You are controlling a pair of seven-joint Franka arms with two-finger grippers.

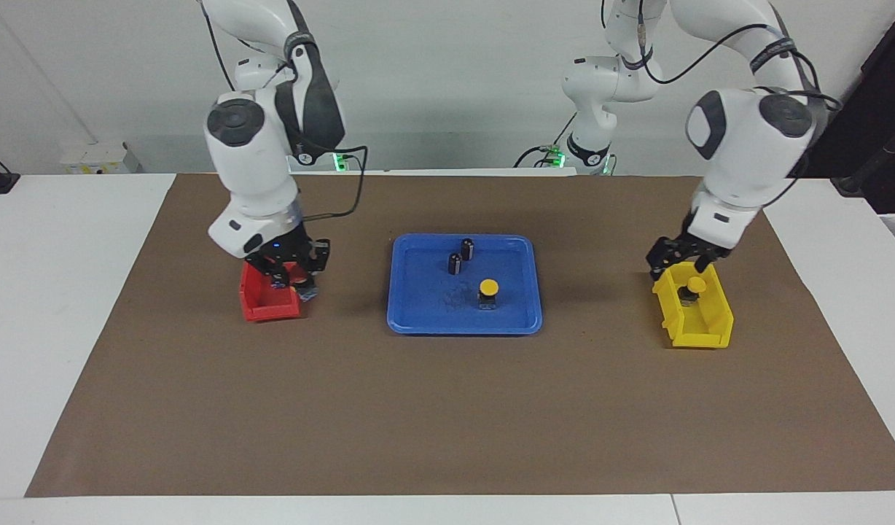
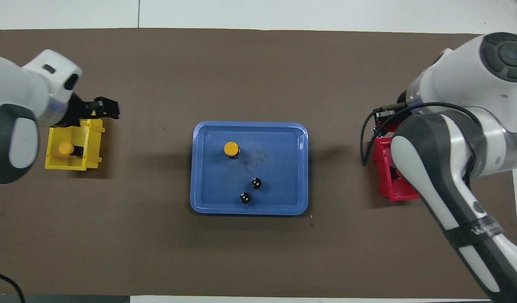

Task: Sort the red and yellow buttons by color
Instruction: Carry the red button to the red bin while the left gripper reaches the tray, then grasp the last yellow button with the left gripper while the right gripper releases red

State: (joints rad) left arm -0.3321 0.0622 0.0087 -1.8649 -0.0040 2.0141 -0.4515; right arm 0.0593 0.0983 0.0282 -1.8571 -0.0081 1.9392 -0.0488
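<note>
Overhead view showed one yellow button (image 2: 231, 149) waiting on the blue tray (image 2: 203, 168), another (image 2: 66, 147) in the yellow bin (image 2: 92, 147) beneath the left gripper (image 2: 102, 107) — its fingers' state I cannot tell. The right gripper (image 1: 291, 277) hung in the red bin (image 1: 262, 306) — fingers unreadable, red buttons hidden.

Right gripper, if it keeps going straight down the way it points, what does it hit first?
Probably the red bin. The right gripper points down over it, low at the rim. Whether it would meet the wall or the inside first is unclear.
</note>
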